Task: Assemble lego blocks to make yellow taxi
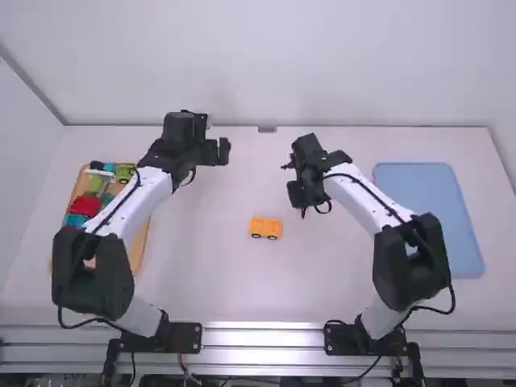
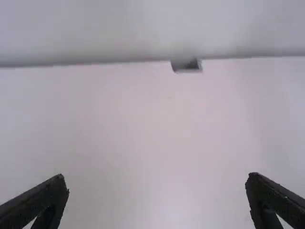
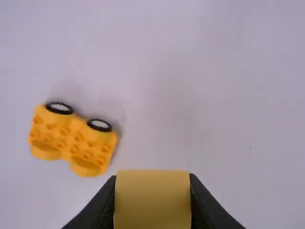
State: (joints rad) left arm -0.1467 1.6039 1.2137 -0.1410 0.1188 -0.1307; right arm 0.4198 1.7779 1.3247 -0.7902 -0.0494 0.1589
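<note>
On the table, the yellow wheeled base (image 1: 265,228) stands just left of and nearer the camera than my right gripper (image 1: 304,196). In the right wrist view, a plain yellow block (image 3: 152,200) is clamped between the two fingers of my right gripper (image 3: 152,202). Apart from it, the wheeled base (image 3: 74,138) shows its studs and two black-rimmed wheels. Over the back left of the table, my left gripper (image 1: 218,136) is open and holds nothing. Bare tabletop lies between the widely spread fingers of my left gripper (image 2: 157,200).
A wooden tray (image 1: 139,246) with several coloured blocks, among them a red one (image 1: 85,206), is at the left, partly under the left arm. A blue tray (image 1: 427,193) lies at the right beside the right arm. The back wall (image 1: 266,81) rises behind the table.
</note>
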